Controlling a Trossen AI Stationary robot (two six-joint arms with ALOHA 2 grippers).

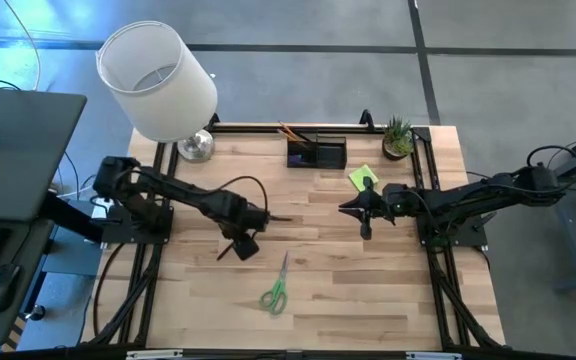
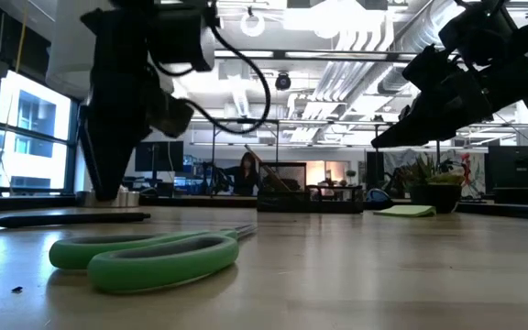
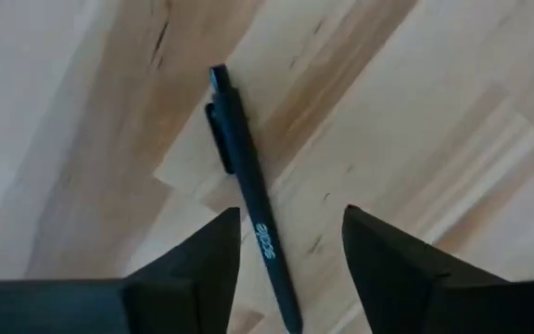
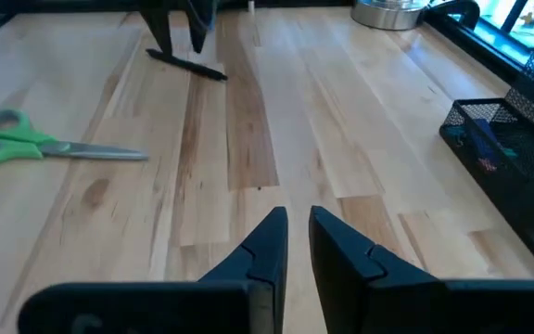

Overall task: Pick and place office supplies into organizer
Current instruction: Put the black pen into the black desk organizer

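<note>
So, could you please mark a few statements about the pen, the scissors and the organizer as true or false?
1. The left gripper stands open over a dark pen lying on the table. True.
2. The green-handled scissors are in the organizer. False: they lie on the table.
3. The right gripper holds the sticky-note pad. False: its fingers hold nothing; the pad lies on the table.
4. Orange pencils stand in the organizer. True.

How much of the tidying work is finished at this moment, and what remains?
Done: orange pencils already stand in the organizer. In hand: nothing is held; the left gripper is open over a dark pen lying on the table. The right gripper hovers empty, nearly closed. Left: the pen, scissors and sticky-note pad.
</note>
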